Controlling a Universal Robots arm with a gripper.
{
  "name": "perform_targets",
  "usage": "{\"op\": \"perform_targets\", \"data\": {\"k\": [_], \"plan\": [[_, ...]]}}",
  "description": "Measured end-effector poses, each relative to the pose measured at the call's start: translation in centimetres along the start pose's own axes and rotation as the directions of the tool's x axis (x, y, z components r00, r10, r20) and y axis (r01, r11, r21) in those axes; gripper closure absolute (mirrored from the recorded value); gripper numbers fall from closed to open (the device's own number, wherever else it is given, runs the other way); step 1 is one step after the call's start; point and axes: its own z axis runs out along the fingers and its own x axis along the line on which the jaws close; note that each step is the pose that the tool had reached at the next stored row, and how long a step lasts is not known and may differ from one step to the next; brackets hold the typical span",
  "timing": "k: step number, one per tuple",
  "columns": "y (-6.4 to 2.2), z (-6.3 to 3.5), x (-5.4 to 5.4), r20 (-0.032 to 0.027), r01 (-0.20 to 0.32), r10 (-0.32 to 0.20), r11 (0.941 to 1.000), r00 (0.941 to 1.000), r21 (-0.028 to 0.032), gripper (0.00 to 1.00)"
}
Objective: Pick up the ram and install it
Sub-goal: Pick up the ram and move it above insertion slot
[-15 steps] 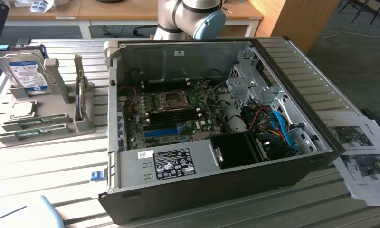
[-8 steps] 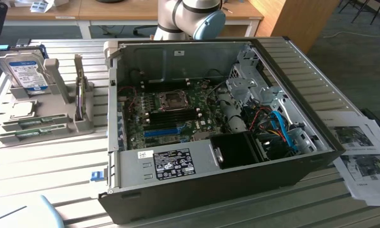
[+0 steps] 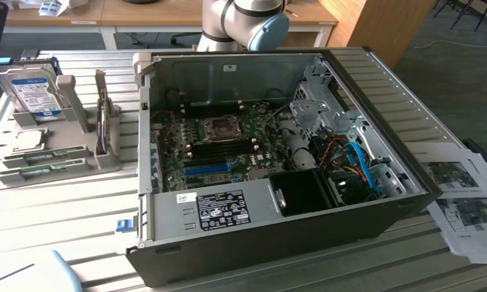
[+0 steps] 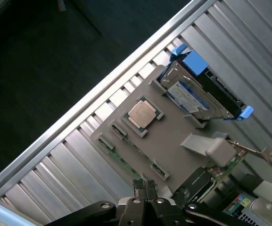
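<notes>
On the exterior view's left, the gray tray (image 3: 73, 159) sits on the ribbed table (image 3: 56, 207), close to the table's long edge. The ram (image 3: 45, 157) stands on edge in a slot at the front of the tray, and a second green stick (image 3: 39, 173) is just beside it. Above these two the space is open. Behind them rests the CPU (image 3: 28, 140), and further back the hard drive (image 3: 32, 91) stands upright like a wall. A card (image 3: 105, 125) stands on edge at the tray's side nearest the computer case (image 3: 268, 237), and only a narrow strip of table separates them. The case lies open on top, its metal walls rising around the board. The robot arm (image 3: 243, 24) is beyond the case's back edge. On the exterior view's right, papers (image 3: 462, 201) lie beside the case.

In the wrist view the gripper (image 4: 145, 185) has its fingers pressed together and carries nothing. It hangs over the tray, just beside the ram (image 4: 128, 162), with the CPU (image 4: 142, 114) further off.
</notes>
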Motion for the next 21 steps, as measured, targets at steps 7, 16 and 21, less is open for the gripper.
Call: {"op": "perform_targets", "data": {"k": [7,16,21], "plan": [[0.00,0.00,0.00,-0.0037,0.084,-0.084,0.9965,0.9965,-0.0019,0.91],[0.00,0.00,0.00,-0.0085,0.198,-0.198,0.9803,0.9802,-0.0051,0.91],[0.00,0.00,0.00,-0.0109,0.261,-0.261,0.9654,0.9654,-0.0070,0.91]]}}
